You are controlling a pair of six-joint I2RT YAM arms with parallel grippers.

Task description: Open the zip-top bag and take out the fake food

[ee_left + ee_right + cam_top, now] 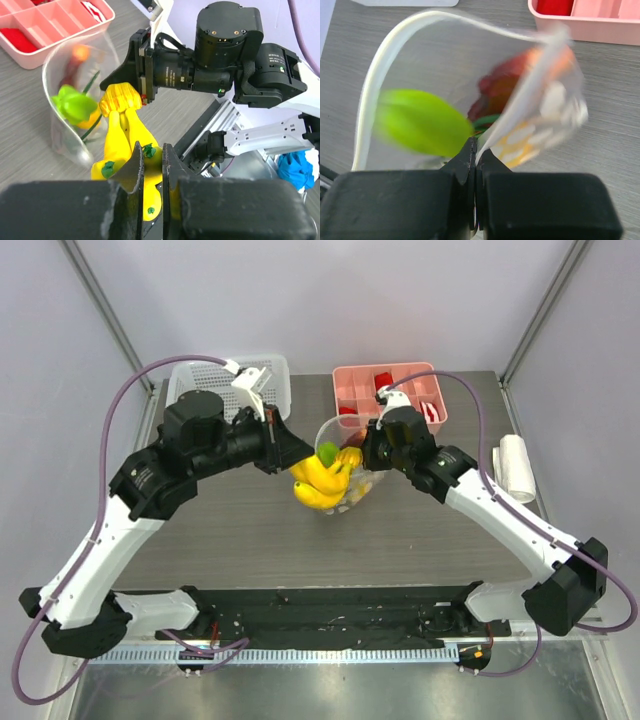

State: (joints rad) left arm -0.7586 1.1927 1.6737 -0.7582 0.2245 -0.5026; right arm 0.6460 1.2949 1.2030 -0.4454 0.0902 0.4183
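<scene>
left hand (152,155): middle of frame, pinching the bananas (114,135)
right hand (476,152): pressed together on the zip-top bag (445,60) rim, middle of the desk (250,530)
risk: slick bananas slip out, or the pull drags floppy film free
textures: glossy hard plastic fruit, thin clear film; green piece (420,120) and sausage (510,85) inside, blurry, probably smooth

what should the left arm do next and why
Probably pull the bananas away from the zip-top bag: the left fingers are shut on them, the right fingers pinch the bag's rim, its mouth gapes, and the green piece and sausage sit inside.
</scene>
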